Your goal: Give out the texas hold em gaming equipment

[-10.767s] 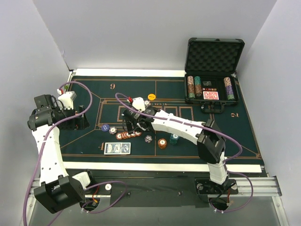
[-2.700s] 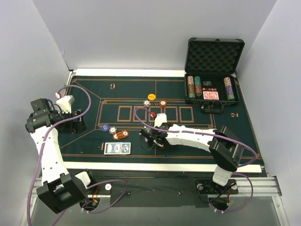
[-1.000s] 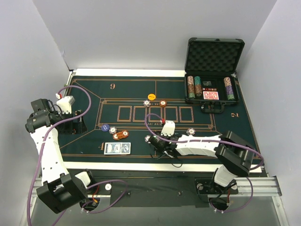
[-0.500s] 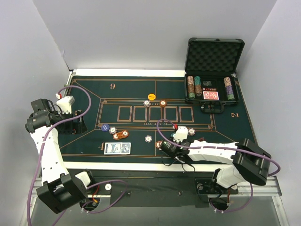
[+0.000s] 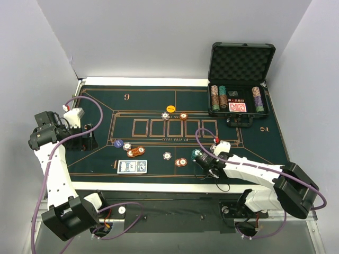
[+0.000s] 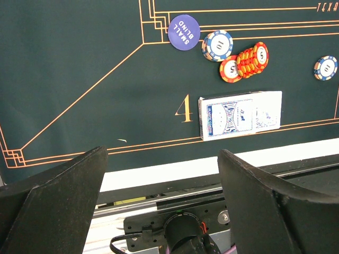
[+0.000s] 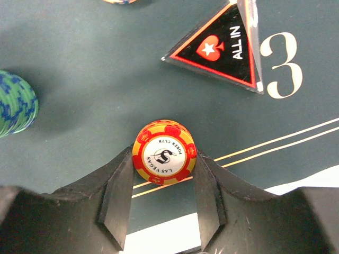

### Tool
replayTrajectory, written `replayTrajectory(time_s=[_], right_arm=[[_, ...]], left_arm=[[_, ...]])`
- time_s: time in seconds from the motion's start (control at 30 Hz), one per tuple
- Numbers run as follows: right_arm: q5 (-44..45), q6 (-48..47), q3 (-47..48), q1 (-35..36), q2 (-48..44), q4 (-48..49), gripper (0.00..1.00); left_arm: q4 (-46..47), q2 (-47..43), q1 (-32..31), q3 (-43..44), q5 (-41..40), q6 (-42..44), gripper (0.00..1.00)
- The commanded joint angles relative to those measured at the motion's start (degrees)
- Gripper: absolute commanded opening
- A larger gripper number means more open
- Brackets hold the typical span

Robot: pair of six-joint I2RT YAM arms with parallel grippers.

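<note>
A: Update pls on right gripper point(image 5: 203, 157)?
B: Off centre of felt point(image 5: 254, 145), now low at near edge, right of centre, by the "3". Clamped on orange chip stack point(image 7: 164, 151), fingers tight on both sides. ALL IN marker point(image 7: 217, 50) just beyond, to the right. Teal chip stack point(image 7: 16, 103) to the left, apart.
A: Lifted or set down?
B: Can't tell. Reads as delivery to seat 3, release pending.
A: And left gripper point(image 6: 162, 153)?
B: No change. Left side of felt, claw wide apart, empty. Below it, blue-backed cards point(image 6: 239, 114) flat beside the "4", w/ toppled orange chips point(image 6: 246, 59) and small blind button point(image 6: 184, 32) just beyond.
A: Meaning for task?
B: Seat 4 prob. served. Seat 3 mid-supply, no cards in view there. Case point(image 5: 241, 61) open at far right, more chips racked inside.
</note>
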Motion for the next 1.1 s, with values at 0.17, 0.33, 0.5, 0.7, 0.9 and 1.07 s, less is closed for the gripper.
replayTrajectory(time_s=[0.17,0.33,0.5,0.7,0.9,1.07], right_arm=[[3.45,-1.13,1.67,-5.63,1.69,-3.32,0.26],[2.84,-3.25,2.55,-8.97,4.5,-1.29,0.27],[1.61,-4.57,2.81,-10.11,6.08,0.73,0.27],[0.02,-5.71,2.64,-10.72,7.4,3.1,0.34],[-0.5,-7.99,2.81,-14.68,7.85,4.16,0.34],[-1.38,-8.78,4.48,-14.42,8.81,4.07,0.34]], left_arm=[[-0.25,-0.56,0.39,2.34,1.07,0.8,0.97],[-0.25,-0.38,0.39,2.6,1.07,0.8,0.96],[-0.07,-0.21,0.39,2.42,1.07,0.89,0.96],[0.28,0.14,0.39,2.07,1.42,0.72,0.96],[0.28,-0.21,0.48,1.81,1.33,0.72,0.96],[0.28,-0.47,0.48,1.46,1.33,0.72,0.96]])
